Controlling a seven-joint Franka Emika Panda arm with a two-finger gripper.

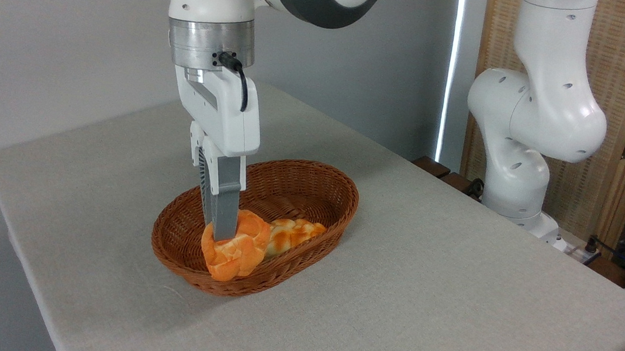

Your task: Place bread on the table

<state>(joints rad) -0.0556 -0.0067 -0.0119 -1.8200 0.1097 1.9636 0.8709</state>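
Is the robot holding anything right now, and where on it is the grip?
The gripper has its jaws closed on the top of the round orange bread, which is tilted against the near rim of the basket.

The white arm [532, 106] is bent over from its base at the right; the gripper [222, 230] is pointed straight down, its jaws closed on something orange.

bread [233, 252] orange-golden, paler cracks; basket [312, 181] brown wicker; table [453, 286] grey-beige; fingers [224, 201] grey
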